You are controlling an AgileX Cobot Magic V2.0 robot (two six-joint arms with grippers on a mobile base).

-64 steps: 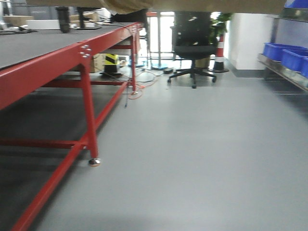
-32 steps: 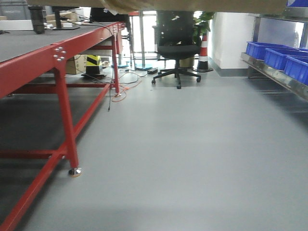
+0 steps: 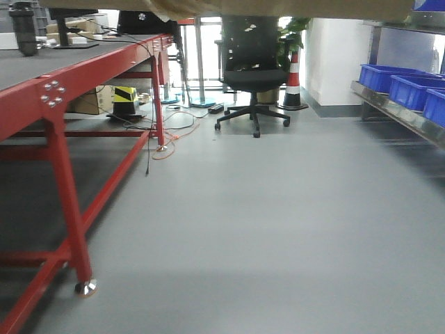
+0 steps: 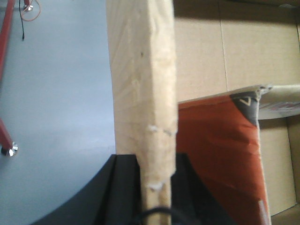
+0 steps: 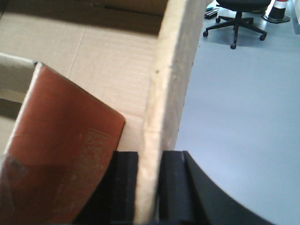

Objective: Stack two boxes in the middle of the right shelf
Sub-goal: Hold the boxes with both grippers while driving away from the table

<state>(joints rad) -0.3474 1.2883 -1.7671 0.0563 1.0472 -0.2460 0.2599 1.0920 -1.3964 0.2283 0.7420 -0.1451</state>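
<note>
two claws clamped: left gripper [image 4: 155, 194] on large box [image 4: 140, 79] wall, right gripper [image 5: 149, 187] on opposite wall.

Red-framed table [image 3: 83, 73] left, black chair [image 3: 254, 75] beyond, blue bins [image 3: 410, 90] on steel shelf [image 3: 396, 113] right

Daylight from the far glass doors [image 3: 208, 56] brightens the grey floor [image 3: 278, 209]. Between the left gripper's [image 4: 157, 161] jaws the box wall [image 4: 143, 93] is blurred (right wrist view likewise), with lit floor beyond.
</note>
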